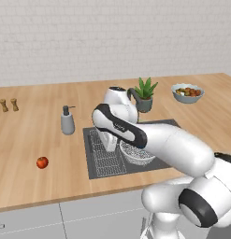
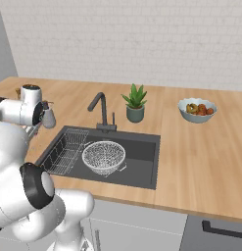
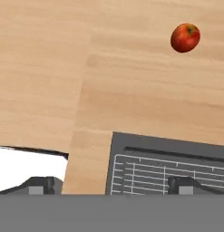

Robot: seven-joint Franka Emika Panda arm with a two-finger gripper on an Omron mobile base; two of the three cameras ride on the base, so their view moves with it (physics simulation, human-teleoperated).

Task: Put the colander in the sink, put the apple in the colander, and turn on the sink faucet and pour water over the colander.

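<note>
Gripper (image 3: 114, 186) wide apart above sink (image 3: 168, 158) edge

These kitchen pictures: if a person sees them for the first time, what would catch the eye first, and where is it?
The big white arm comes first, bent over the dark sink set in the wooden counter. Next is the silvery colander, which sits inside the sink beside the wire rack. Then the small red apple, alone on the counter left of the sink.
</note>
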